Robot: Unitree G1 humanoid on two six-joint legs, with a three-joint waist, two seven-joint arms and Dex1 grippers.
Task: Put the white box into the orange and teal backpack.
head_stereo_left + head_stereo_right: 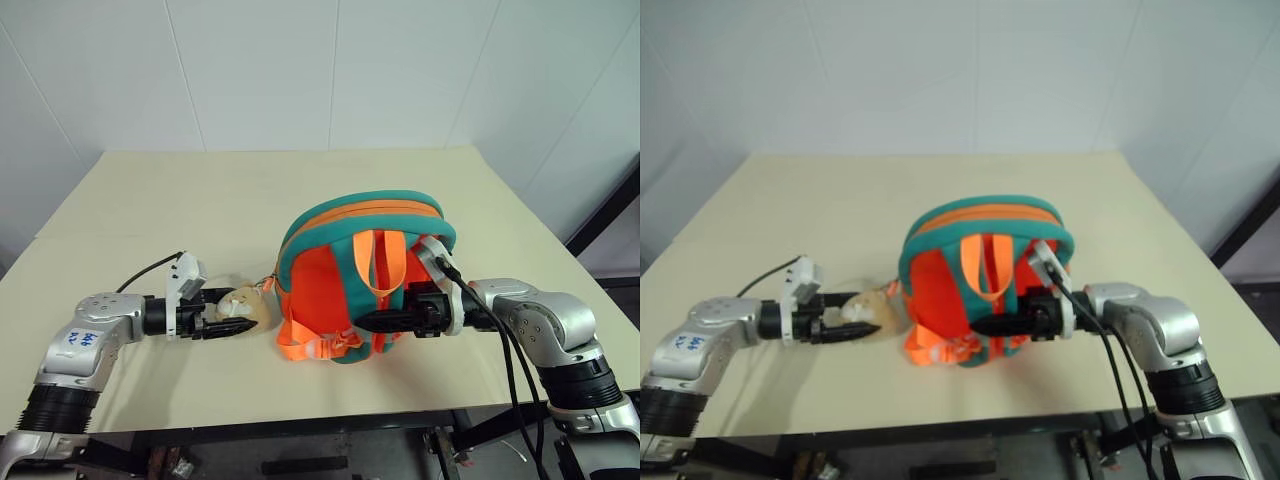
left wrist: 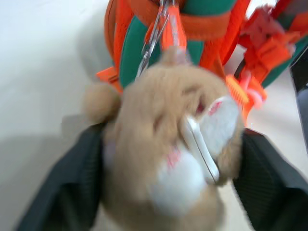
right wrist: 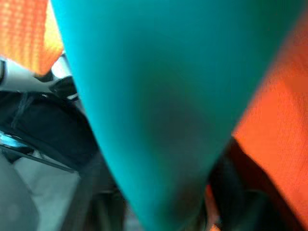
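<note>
One orange and teal backpack (image 1: pixel 330 290) upright on the table (image 1: pixel 200 200), near the front edge. White box judged already inside, hidden by fabric. Plush toy (image 1: pixel 247 307) lying at the bag's side, flanked by the left gripper (image 1: pixel 228 325), jaws apart. Right gripper (image 1: pixel 372 322) against the teal strap (image 3: pixel 159 96) at the bag's front; spread or closed, cannot tell. Best now: draw both arms back slowly and level, clear of straps, to keep the bag standing. No brand legible; blue marks on the left arm's sticker (image 1: pixel 84 340) too small to read.
</note>
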